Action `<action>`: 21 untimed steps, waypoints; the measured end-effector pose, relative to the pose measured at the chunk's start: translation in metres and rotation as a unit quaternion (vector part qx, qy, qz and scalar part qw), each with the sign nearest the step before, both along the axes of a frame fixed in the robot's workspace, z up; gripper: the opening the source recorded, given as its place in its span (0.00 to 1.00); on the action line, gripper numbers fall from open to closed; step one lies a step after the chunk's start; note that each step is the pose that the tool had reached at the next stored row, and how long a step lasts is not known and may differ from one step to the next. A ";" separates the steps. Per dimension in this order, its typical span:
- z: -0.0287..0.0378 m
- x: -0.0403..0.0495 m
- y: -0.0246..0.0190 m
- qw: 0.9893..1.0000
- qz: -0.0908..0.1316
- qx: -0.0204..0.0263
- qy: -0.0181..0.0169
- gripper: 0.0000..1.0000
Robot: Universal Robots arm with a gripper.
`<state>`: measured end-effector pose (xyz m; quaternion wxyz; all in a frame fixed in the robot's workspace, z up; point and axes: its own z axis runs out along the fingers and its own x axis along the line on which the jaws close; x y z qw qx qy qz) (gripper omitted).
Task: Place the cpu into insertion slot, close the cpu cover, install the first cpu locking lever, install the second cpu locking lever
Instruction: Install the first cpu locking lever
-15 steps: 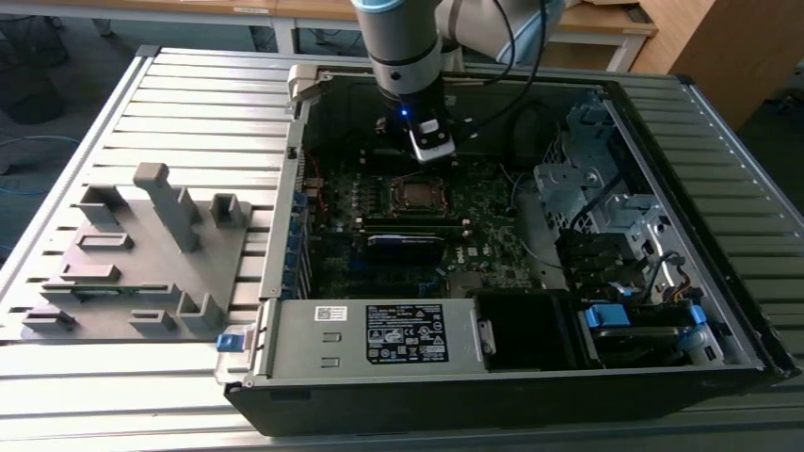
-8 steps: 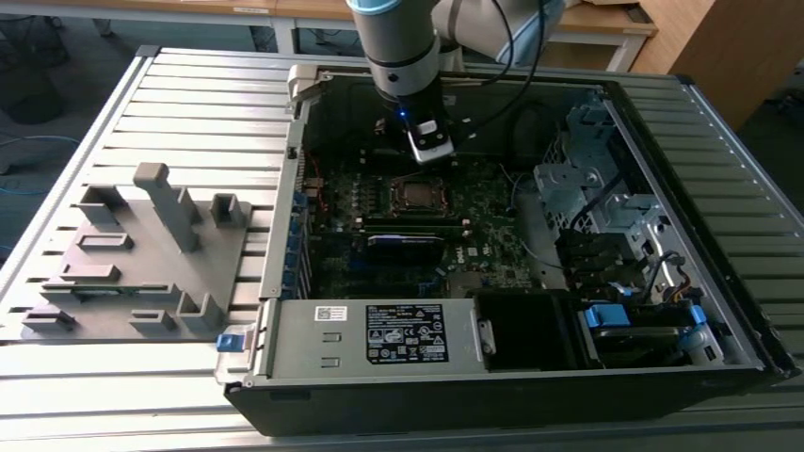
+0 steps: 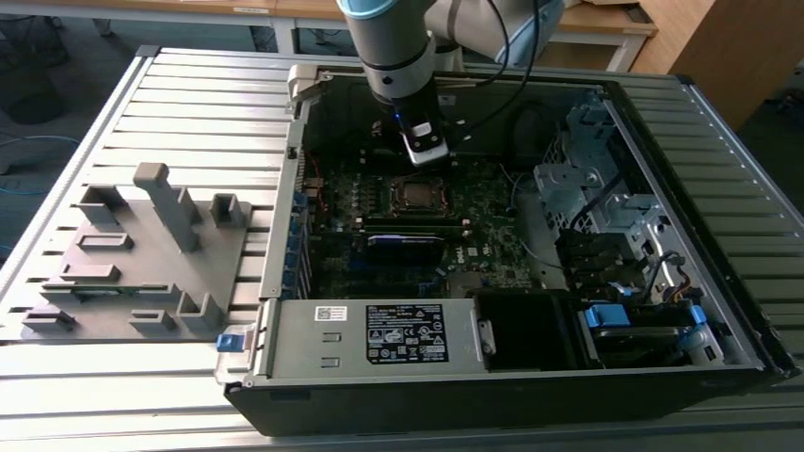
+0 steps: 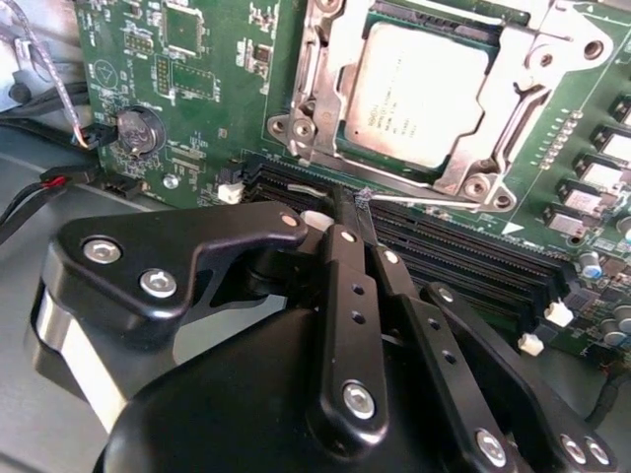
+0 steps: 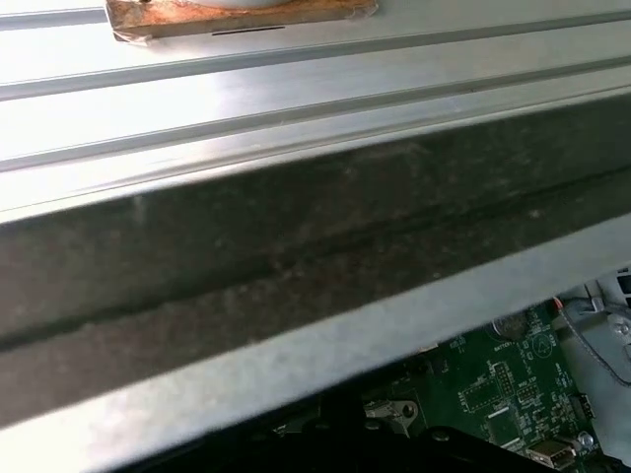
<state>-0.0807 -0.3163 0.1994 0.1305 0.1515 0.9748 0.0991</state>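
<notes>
A ribbed silver metal surface [image 3: 188, 104] carries an open black tower computer case [image 3: 503, 400], with a grey moulded fixture tray [image 3: 138, 273] beside it on the exterior view's left. The grey robot arm [image 3: 395, 47] reaches down into the case over the dark green motherboard [image 4: 217, 89].

In the second wrist view, long narrow black memory slots [image 4: 463, 256] run beside the socket. The thin silvery square cpu cover [image 4: 473, 175] lies flat and closed. The cpu [image 4: 419, 94], a flat square chip with a silvery-grey top, shows through its cut-out, seated in the insertion slot [image 4: 424, 14], of which a dark edge shows.

A thin silvery wire locking lever [image 4: 434, 202] lies between the cover and the memory slots. Its long axis runs along the socket edge nearest the gripper [image 4: 353, 202]. The black fingers [image 4: 340, 246] are together, tips at the lever's near end. Whether they pinch the wire I cannot tell.

I judge the working room tight. The memory slots sit just beside the lever and the cover touches its other side. The case wall and the silver drive cage [image 3: 578, 179] stand well apart.
</notes>
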 end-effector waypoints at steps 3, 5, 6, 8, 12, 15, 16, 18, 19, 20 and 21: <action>-0.0009 -0.0006 -0.0001 1.000 0.000 0.000 -0.001 0.10; -0.0017 -0.0006 0.0002 1.000 0.000 0.000 -0.002 0.10; -0.0021 -0.0007 0.0003 1.000 0.000 0.000 -0.002 0.10; -0.0028 -0.0007 0.0005 1.000 0.000 0.000 -0.002 0.10; -0.0034 -0.0007 0.0013 1.000 0.000 0.000 -0.002 0.10; -0.0037 -0.0006 0.0019 1.000 0.000 0.000 -0.002 0.10; -0.0038 -0.0006 0.0021 1.000 0.000 0.000 -0.002 0.10; -0.0040 -0.0006 0.0023 1.000 0.000 -0.001 -0.002 0.10; -0.0040 -0.0006 0.0023 1.000 0.000 -0.001 -0.002 0.10; -0.0042 -0.0006 0.0024 1.000 0.000 -0.001 -0.002 0.10; -0.0043 -0.0006 0.0023 1.000 0.000 -0.001 -0.002 0.10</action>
